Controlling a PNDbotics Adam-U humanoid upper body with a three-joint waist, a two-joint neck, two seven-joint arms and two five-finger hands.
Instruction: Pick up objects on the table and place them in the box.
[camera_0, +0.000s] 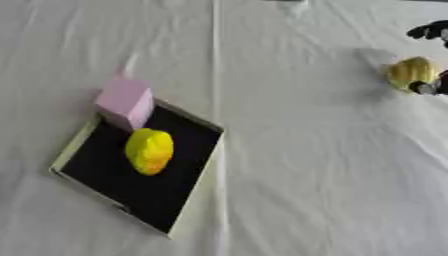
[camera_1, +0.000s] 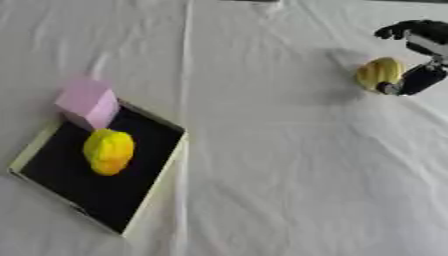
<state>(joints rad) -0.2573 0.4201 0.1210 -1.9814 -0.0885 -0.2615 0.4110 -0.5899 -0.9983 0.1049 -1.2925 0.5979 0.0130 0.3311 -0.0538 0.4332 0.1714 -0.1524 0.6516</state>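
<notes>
A small rounded yellow object (camera_1: 379, 73), ribbed and slightly dull in colour, is seen at the far right of the white cloth-covered table (camera_1: 280, 165); it is touched by the robot's right hand (camera_1: 418, 75), whose dark thumb lies against its right side while other fingers (camera_1: 404, 30) are spread above it, apart from it; whether the object is actually pinched cannot be told. At the near left a shallow box (camera_0: 198, 200) with pale walls and a black floor is set askew; a bright yellow lumpy object (camera_0: 149, 150) with an orange tinge is lying on that floor; a pink block (camera_0: 125, 101) is leaning at the box's far corner, partly over the rim. Between the box and the hand a wide stretch of creased cloth is left open.
</notes>
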